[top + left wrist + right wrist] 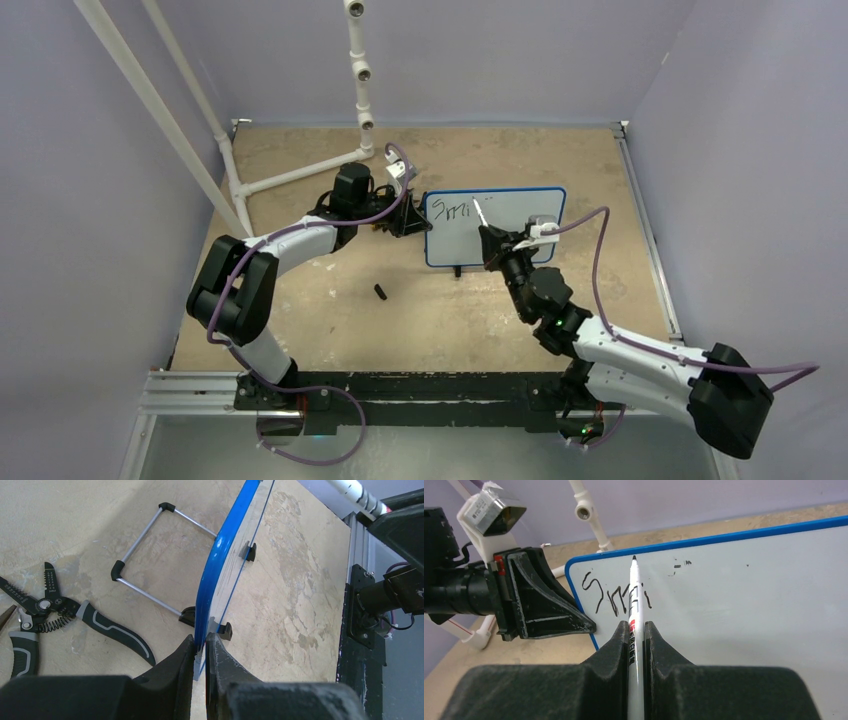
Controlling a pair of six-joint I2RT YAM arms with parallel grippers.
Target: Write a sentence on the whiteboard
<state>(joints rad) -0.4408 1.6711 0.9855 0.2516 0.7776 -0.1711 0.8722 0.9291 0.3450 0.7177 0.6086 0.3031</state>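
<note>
The whiteboard (520,240) stands upright mid-table, blue-framed. The sentence (452,211) is only a few black letters, roughly "Smi", at its top left, also in the right wrist view (606,596). My left gripper (412,218) is shut on the board's left edge, its jaws clamping the blue frame (220,555) in the left wrist view (201,639). My right gripper (636,626) is shut on a white marker (635,597), tip near the board's top edge just right of the letters. I cannot tell if the tip touches. The right gripper shows in the top view (492,243).
A small black cap (381,292) lies on the table left of the board. Black-handled wire strippers (50,615) and the board's wire stand (150,545) lie behind it. A white pipe frame (300,172) stands at the back left.
</note>
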